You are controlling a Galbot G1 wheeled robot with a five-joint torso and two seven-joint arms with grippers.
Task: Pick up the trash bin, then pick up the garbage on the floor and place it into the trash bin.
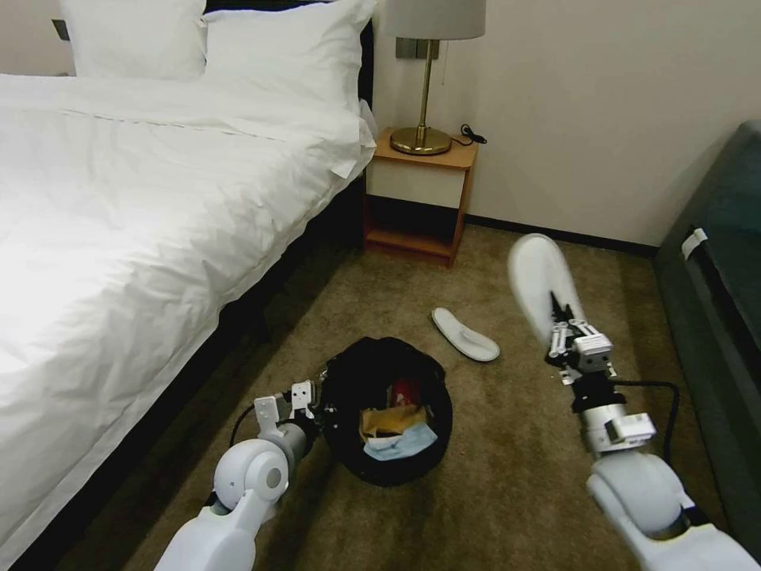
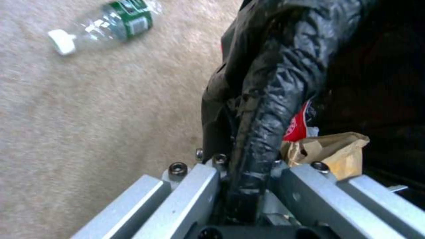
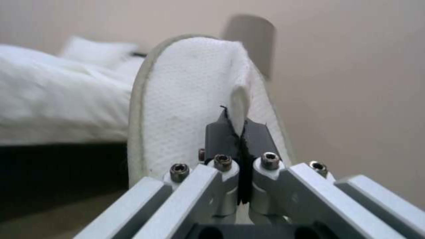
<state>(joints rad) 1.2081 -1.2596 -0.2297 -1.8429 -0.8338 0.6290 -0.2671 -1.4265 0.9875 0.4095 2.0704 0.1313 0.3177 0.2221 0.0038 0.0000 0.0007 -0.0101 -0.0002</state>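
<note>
The round black bag-lined trash bin is clamped at its rim by the left gripper. A flat white slipper is pinched aloft by the right gripper; carrying it leftward over the bin seems required.

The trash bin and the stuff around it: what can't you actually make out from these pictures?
- Trash bin, head view: lower contents hidden under the brown paper bag and a blue-and-white piece on top.
- Bottle, left wrist view: blurred, its end cut by the edge; label unreadable.
- Left gripper: the black liner it clamps hides the rim.
- Right gripper: held slipper blocks the floor beyond.
- Lamp, head view: shade top cut off.
</note>
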